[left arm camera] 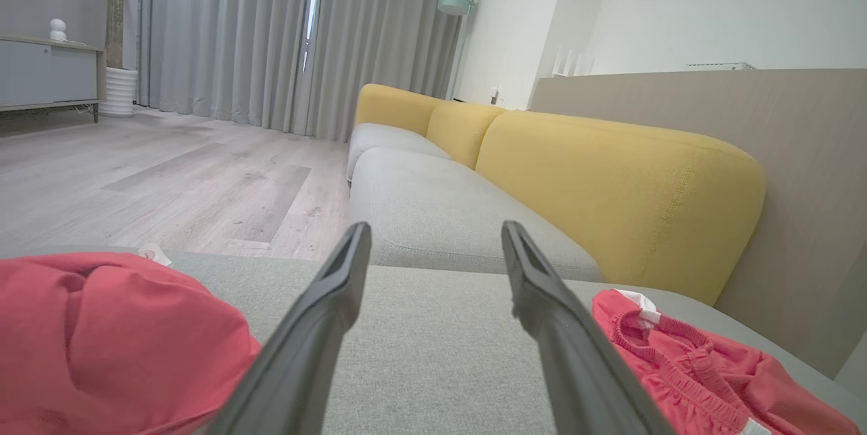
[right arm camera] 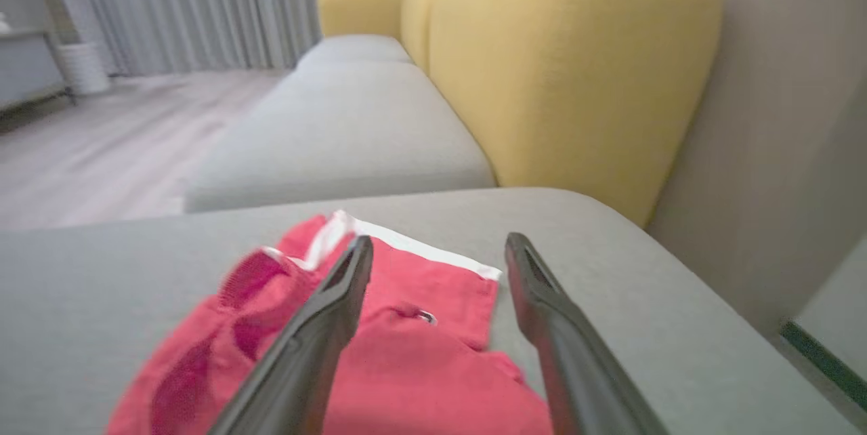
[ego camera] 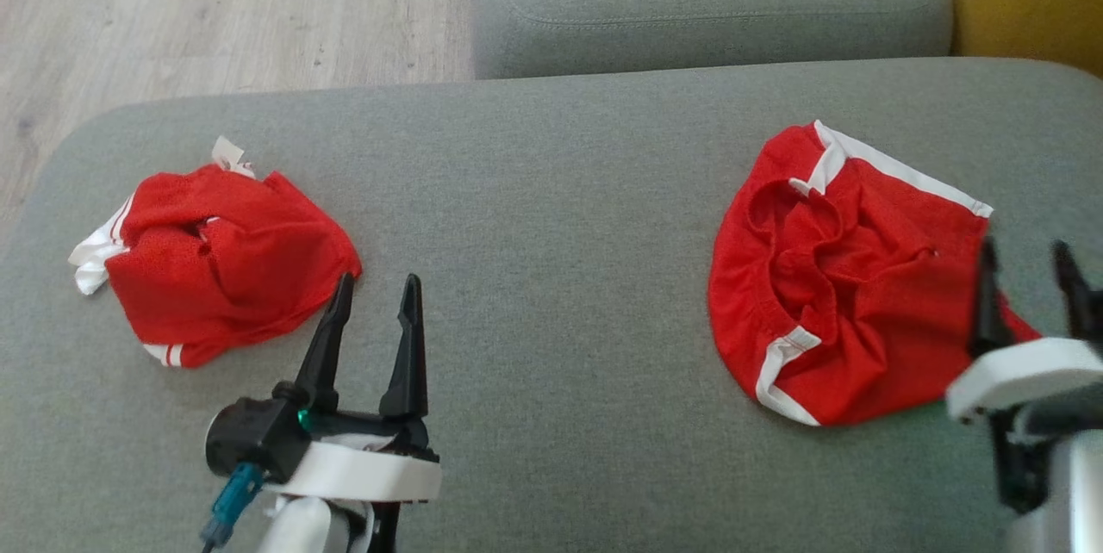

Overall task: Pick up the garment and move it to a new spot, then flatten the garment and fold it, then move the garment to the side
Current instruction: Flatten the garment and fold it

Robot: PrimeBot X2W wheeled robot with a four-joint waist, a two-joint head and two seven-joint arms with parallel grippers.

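- You are looking down on a broad grey fabric sofa seat cushion [ego camera: 551, 191], with a second grey seat cushion [ego camera: 707, 2] butted against its far edge.
- Pale wood-plank floor [ego camera: 215, 10] lies beyond the cushion's left corner. In the left wrist view you see mustard-yellow sofa backrests [left arm camera: 609, 191], long grey curtains [left arm camera: 230, 35] and a beige wall panel [left arm camera: 799, 150].
- The crumpled red mesh garment with white trim [ego camera: 844, 295] lies in a heap on the right part of the cushion.
- Your right end effector [ego camera: 1025, 250] sits at that heap's right edge, fingers apart and gripping nothing. You cannot tell whether its tips touch the cloth.
- A second bunched red garment with white stripes [ego camera: 224, 269] lies on the left part, well apart from the first.
- Your left end effector [ego camera: 377, 282] stands just beside this second garment's right edge, fingers spread wide and empty.
- Bare grey cushion separates the two heaps.
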